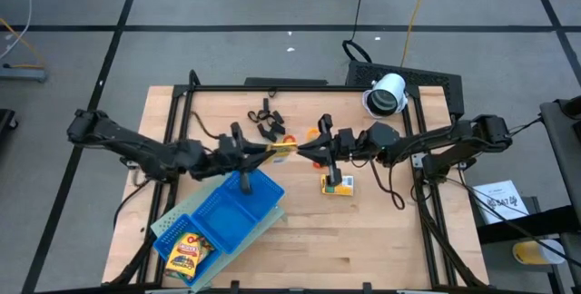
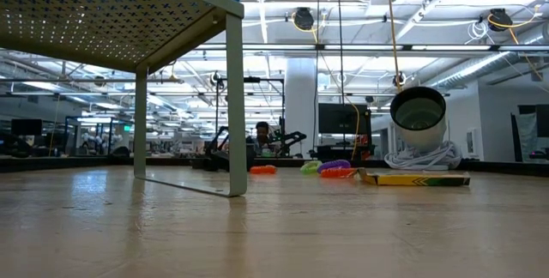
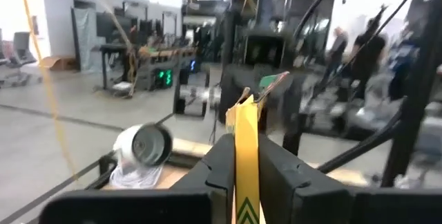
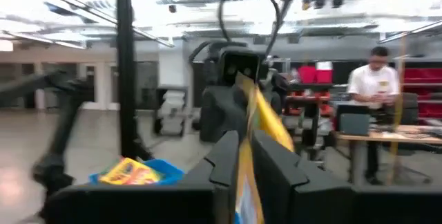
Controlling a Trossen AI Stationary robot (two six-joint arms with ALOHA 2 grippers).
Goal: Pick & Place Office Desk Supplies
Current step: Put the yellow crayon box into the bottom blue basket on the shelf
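A small yellow printed pack (image 1: 285, 148) hangs in the air above the middle of the table, between my two grippers. My left gripper (image 1: 270, 150) reaches in from the left and is shut on the pack. My right gripper (image 1: 307, 152) reaches in from the right and is shut on the same pack. A second yellow pack (image 1: 337, 185) lies flat on the table under the right arm. A third pack (image 1: 188, 253) lies in the blue tray (image 1: 238, 205). Black clips (image 1: 265, 118) and coloured rings (image 2: 333, 169) lie on the table farther back. My left gripper pinches the pack's left end (image 3: 246, 148) between its two fingers, coming in about level from the table's left. The pack stands on edge in the gap and is clear of the table. My right gripper pinches the pack's right end (image 4: 246, 156) between its two fingers, coming from the table's right and slanting slightly up. The pack stands on edge between the fingers, and its free part (image 4: 271, 124) bends to one side beyond them.
The blue tray rests on a perforated metal stand (image 2: 111, 16) with legs at the near left. A white cylindrical device (image 1: 387, 94) sits at the far right on a coiled cable. A black frame (image 1: 300, 88) borders the table. A person (image 4: 376, 86) stands in the room beyond.
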